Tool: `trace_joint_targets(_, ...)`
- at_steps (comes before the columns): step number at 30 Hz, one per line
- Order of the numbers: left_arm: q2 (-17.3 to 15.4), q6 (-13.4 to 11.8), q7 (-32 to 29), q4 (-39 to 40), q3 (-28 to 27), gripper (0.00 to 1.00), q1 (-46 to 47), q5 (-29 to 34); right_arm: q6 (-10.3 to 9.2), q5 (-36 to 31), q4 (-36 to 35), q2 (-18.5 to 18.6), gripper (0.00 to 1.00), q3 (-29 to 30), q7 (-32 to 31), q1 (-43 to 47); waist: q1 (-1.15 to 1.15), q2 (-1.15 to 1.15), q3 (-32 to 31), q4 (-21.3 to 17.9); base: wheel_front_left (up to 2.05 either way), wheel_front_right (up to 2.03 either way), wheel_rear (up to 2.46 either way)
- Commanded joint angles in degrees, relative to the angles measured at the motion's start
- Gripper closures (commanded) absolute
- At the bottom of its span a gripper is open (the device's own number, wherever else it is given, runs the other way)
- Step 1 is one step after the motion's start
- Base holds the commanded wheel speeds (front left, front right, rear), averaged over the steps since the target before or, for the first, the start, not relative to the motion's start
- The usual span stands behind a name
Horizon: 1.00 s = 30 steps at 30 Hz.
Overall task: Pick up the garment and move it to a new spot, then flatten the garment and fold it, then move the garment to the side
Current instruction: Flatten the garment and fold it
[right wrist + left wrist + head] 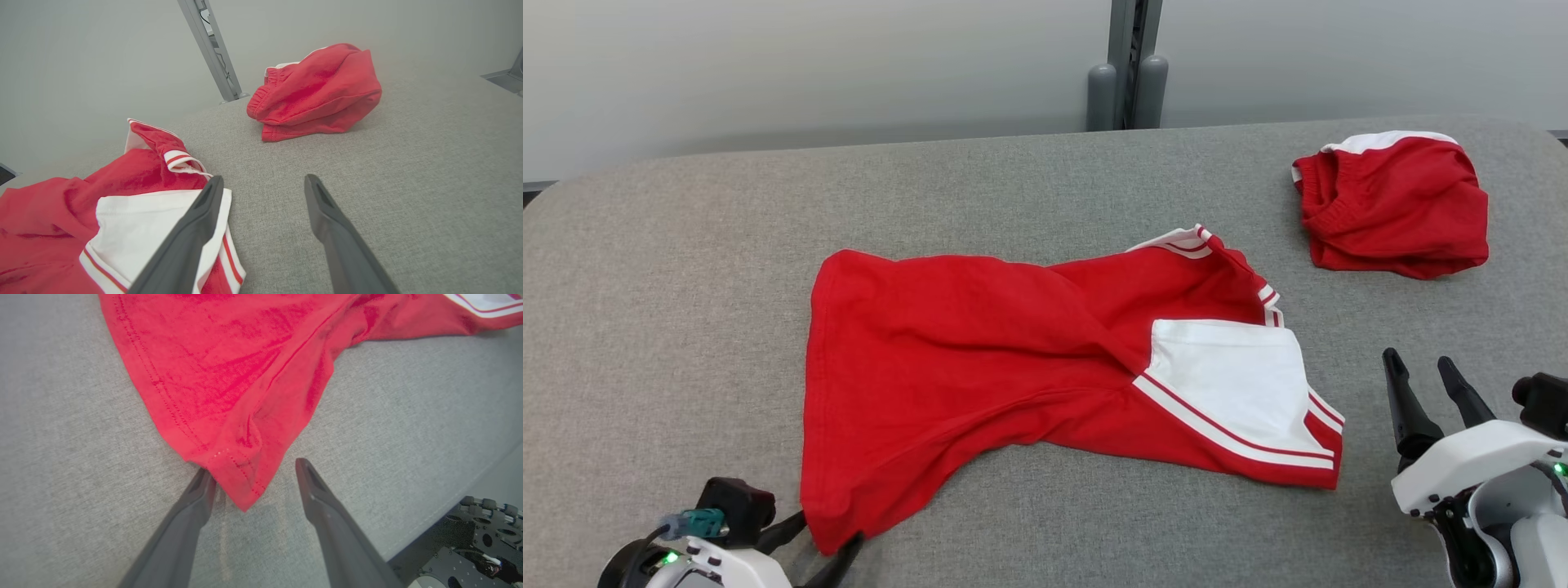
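Left claw [254, 469] sits at the near left edge of the grey table [686, 286] with its two dark fingers spread well apart and gripping nothing. The bottom corner of the red shirt [980, 351] lies loose on the table between them. In the left wrist view one finger [200, 494] is right against the stitched hem, while the other [314, 490] stands clear of the cloth. The shirt is spread over the middle of the table, rumpled and twisted rather than flat. Its hem runs along the side toward the table's left end, and deep creases cross its middle. A white panel [1233, 380] edged with red and white stripes lies on the part toward the table's right end. A striped cuff [1188, 241] is turned up on the shirt's far edge. Right claw [1419, 359] is above the near right part of the table, just beside the white panel, also wide open and empty. In the right wrist view one of its fingers [192, 232] overlaps the panel's edge, but I cannot tell whether it touches the cloth. A second red garment [1392, 208], bunched into a rounded bundle with white trim at its top, rests at the table's far right corner, well apart from the shirt. A grey metal post [1127, 65] rises behind the table's far edge against a pale wall.
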<state>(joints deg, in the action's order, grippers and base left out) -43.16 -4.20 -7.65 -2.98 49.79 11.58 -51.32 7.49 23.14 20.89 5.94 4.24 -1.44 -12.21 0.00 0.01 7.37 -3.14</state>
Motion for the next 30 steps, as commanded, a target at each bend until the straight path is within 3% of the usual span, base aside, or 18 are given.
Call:
trace_joint_targets(1,-1.04,-1.26,0.7,0.5,-0.92,0.0,-0.96,-0.59,0.02,-0.26,-0.33,0.37,0.0,0.31,-0.08,1.12,0.0,-0.01,-0.25,0.1,0.0,0.0,0.0)
trace_joint_targets(8,-3.22,-5.81,1.94,3.84,-3.47,0.0,-3.2,-1.57,0.02,-0.63,-0.53,0.32,0.0,0.96,-0.28,2.03,0.0,-0.01,-1.11,0.76,0.0,0.0,0.0)
trace_joint_targets(11,-4.52,-8.84,3.16,5.83,-5.07,0.0,-3.89,-1.09,0.02,-0.69,-0.85,0.3,0.0,1.0,-0.31,2.05,0.0,-0.01,-1.54,1.21,0.0,0.0,0.0)
trace_joint_targets(12,-4.37,-11.16,5.17,7.05,-6.42,0.0,-4.14,-0.38,0.02,-0.68,-0.98,0.29,0.0,1.05,-0.35,2.04,0.0,-0.01,-1.82,1.49,0.0,0.0,0.0)
trace_joint_targets(20,0.7,-18.06,15.99,9.62,-12.1,0.0,-6.61,-1.15,0.02,-0.76,-1.54,-0.14,0.0,0.77,0.28,2.72,0.0,-0.01,-3.14,2.11,0.0,0.0,0.0)
trace_joint_targets(26,5.45,-21.57,21.2,8.25,-15.01,0.0,-6.89,0.2,0.02,-0.39,-1.55,-0.95,0.0,0.43,1.83,3.09,0.0,-0.01,-3.58,2.65,0.0,0.0,0.0)
trace_joint_targets(30,8.81,-22.11,22.35,6.62,-15.75,0.0,-7.1,1.16,0.02,-0.44,-1.02,-1.28,0.0,0.21,2.47,3.21,0.0,-0.01,-3.92,2.96,0.0,0.0,0.0)
